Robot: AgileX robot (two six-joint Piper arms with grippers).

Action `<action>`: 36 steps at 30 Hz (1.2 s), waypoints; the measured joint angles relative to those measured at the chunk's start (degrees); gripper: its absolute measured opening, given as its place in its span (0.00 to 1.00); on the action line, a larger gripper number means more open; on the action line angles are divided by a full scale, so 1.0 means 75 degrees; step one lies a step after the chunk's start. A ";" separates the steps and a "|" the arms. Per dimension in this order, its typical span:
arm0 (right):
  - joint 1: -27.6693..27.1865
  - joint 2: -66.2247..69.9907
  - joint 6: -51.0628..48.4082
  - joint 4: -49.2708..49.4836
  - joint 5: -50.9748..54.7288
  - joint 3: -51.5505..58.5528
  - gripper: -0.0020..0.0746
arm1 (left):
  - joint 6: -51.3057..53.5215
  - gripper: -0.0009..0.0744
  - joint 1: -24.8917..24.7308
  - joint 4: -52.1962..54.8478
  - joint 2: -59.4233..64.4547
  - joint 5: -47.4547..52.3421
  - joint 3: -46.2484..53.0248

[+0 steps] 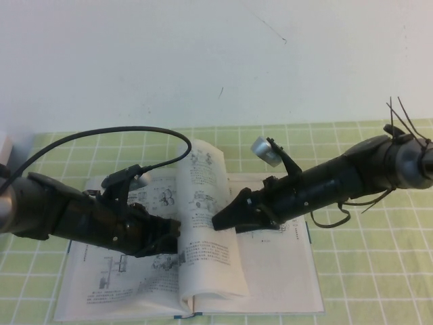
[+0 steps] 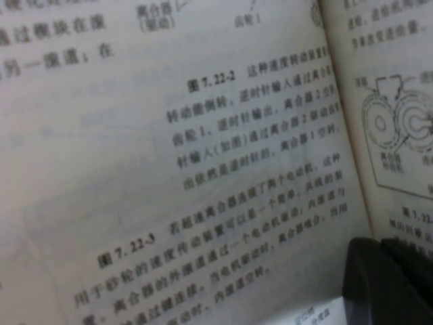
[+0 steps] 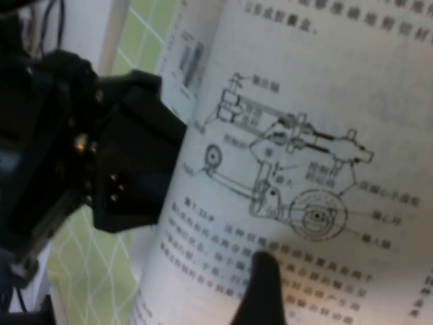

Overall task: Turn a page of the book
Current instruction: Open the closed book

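Observation:
The book (image 1: 284,284) lies open on the green checked cloth, its white pages full of small diagrams and text. One page (image 1: 210,257) stands up from the spine, curling over to the right. My right gripper (image 1: 218,221) reaches in from the right and is open at that page's right face, about halfway up. One dark finger (image 3: 260,291) shows against the printed diagram on the page (image 3: 304,156). My left gripper (image 1: 169,240) rests low on the left-hand page just beside the spine. Its dark fingers (image 2: 385,284) lie together, shut, over the text (image 2: 223,169).
A green checked cloth (image 1: 379,271) covers the table, with a white wall behind. A black cable (image 1: 135,130) loops over the left arm. A small silver cylinder (image 1: 265,150) sits on the right arm. A pale object (image 1: 3,145) shows at the left edge.

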 joint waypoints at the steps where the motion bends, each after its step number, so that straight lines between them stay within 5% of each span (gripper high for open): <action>1: 0.0014 0.0032 -0.0322 0.0354 0.0053 0.0012 0.76 | 0.0000 0.01 0.0000 -0.0003 0.0000 0.0000 0.0000; 7: 0.0014 0.0062 -0.1377 0.2144 0.0941 0.0048 0.76 | 0.0000 0.01 0.0000 -0.0019 0.0000 0.0006 0.0000; 14: 0.0014 -0.0150 -0.1331 0.2150 0.1207 0.0048 0.76 | 0.0000 0.01 0.0000 -0.0033 0.0000 0.0020 0.0000; 26: -0.0071 -0.0906 0.1065 -0.0307 0.0587 0.0048 0.76 | 0.0005 0.01 -0.0039 -0.0002 -0.0038 0.0089 0.0000; 36: -0.0245 -0.0945 0.2383 -0.2175 0.0371 0.0048 0.76 | -0.0150 0.01 -0.0910 0.0668 -0.0634 -0.0299 0.0058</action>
